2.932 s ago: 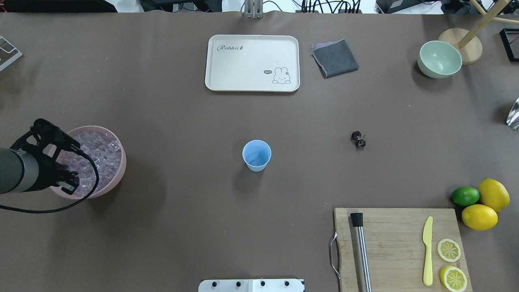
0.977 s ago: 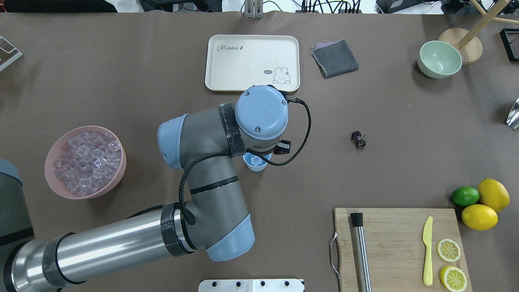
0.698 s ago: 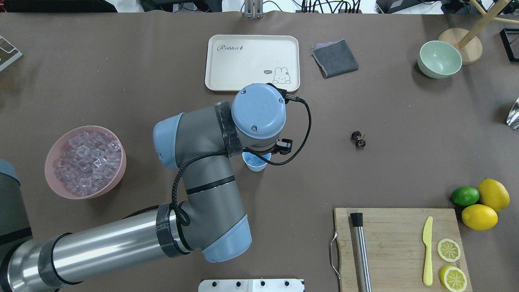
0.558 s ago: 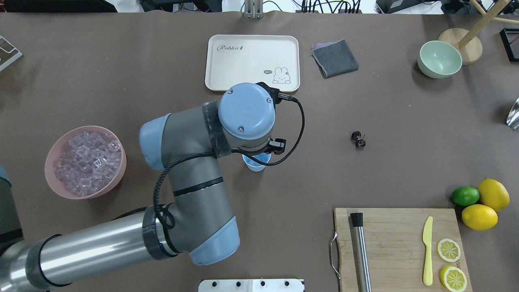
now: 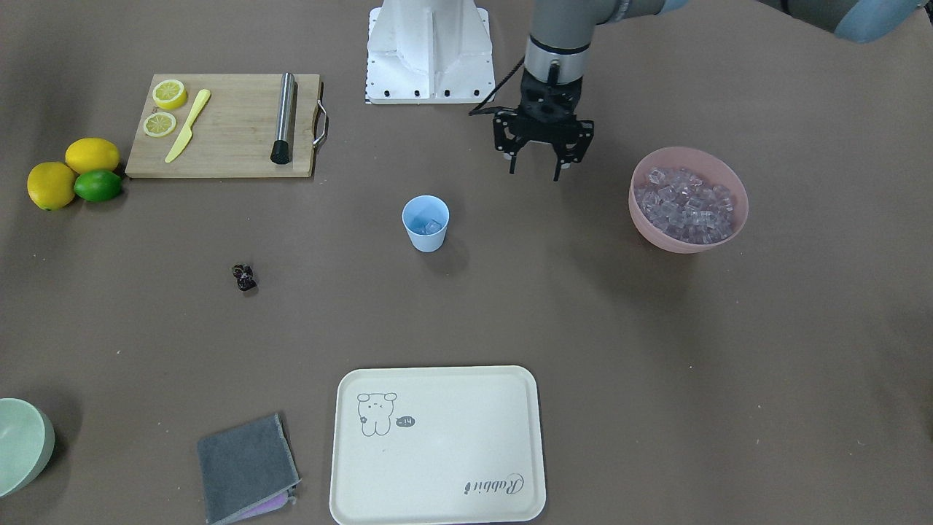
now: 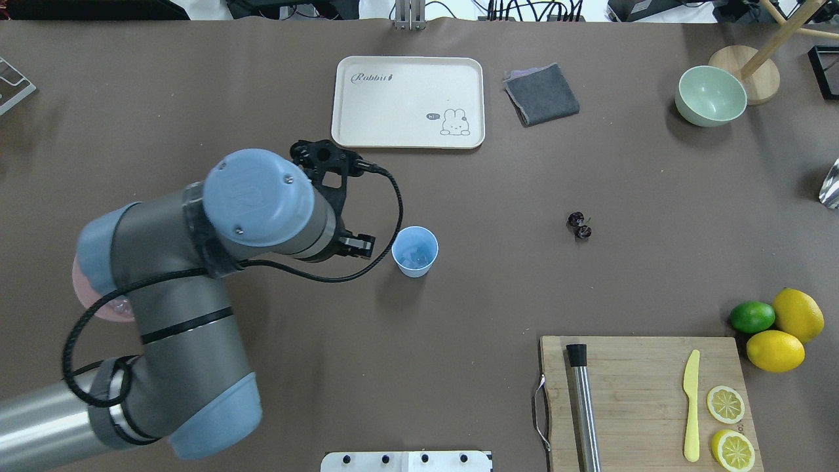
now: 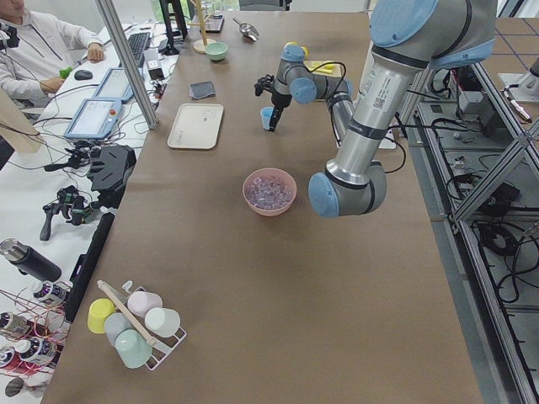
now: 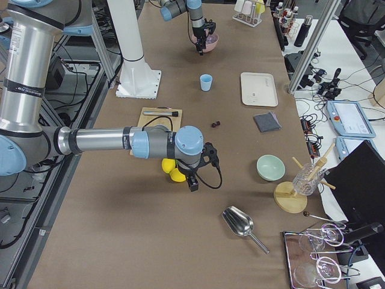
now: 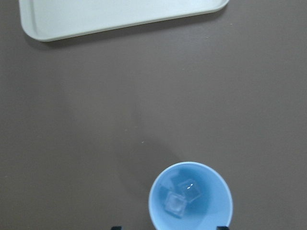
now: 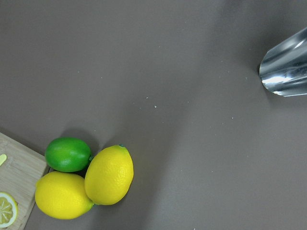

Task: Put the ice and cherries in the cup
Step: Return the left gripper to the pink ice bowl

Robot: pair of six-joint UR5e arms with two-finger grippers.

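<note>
The light-blue cup [image 5: 426, 223] stands mid-table, and two clear ice cubes [image 9: 191, 188] lie in its bottom. My left gripper [image 5: 536, 175] hangs open and empty above the table between the cup and the pink bowl [image 5: 735, 182], which holds a heap of ice [image 5: 685, 204]. The overhead view shows the cup [image 6: 415, 251] just right of my left wrist. The dark cherries [image 6: 579, 225] lie on the table well to its right. My right gripper [image 8: 193, 182] shows only in the exterior right view, near the lemons, and it is open and empty.
A cream tray [image 6: 367, 111] and a grey cloth [image 6: 541, 94] lie at the far side. A cutting board [image 6: 642, 373] carries a metal muddler, a yellow knife and lemon slices. Lemons [image 10: 108, 175], a lime, a green bowl [image 6: 710, 95] and a metal scoop [image 10: 285, 67] sit to the right.
My left arm went from the pink bowl to over the cup, then swung back left, uncovering the cup. The cherries have not moved.
</note>
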